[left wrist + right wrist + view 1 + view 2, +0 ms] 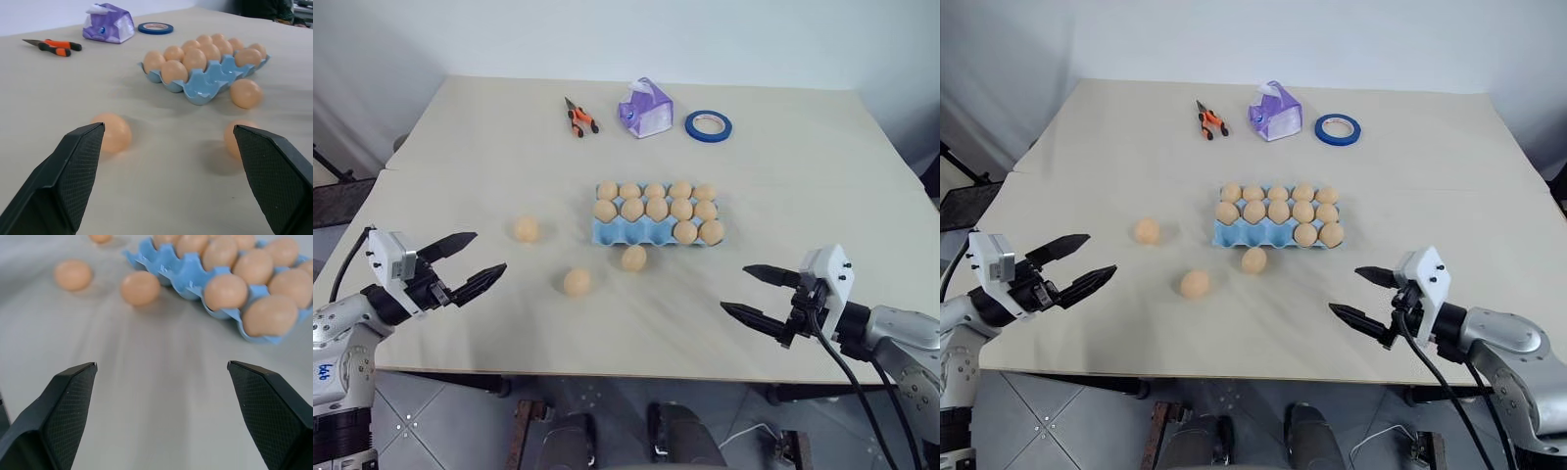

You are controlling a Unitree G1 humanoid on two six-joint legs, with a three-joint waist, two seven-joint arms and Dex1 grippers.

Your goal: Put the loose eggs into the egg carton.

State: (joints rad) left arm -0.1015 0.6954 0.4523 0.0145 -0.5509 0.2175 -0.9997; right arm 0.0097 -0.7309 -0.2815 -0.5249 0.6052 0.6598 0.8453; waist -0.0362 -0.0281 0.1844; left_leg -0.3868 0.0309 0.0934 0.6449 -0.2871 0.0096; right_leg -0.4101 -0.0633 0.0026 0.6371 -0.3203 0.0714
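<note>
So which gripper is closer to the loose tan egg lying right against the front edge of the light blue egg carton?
Right, narrowly. The right gripper hovers open, toward the robot and to the right of that tan egg; the left gripper hovers open farther off to its left, beyond another loose egg.

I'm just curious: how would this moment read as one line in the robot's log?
left pincer: open, empty | right pincer: open, empty | egg carton: three front cups empty | loose eggs: three on table

Head pair looks down; wrist views skim low, sharing the egg carton (205,83).
</note>
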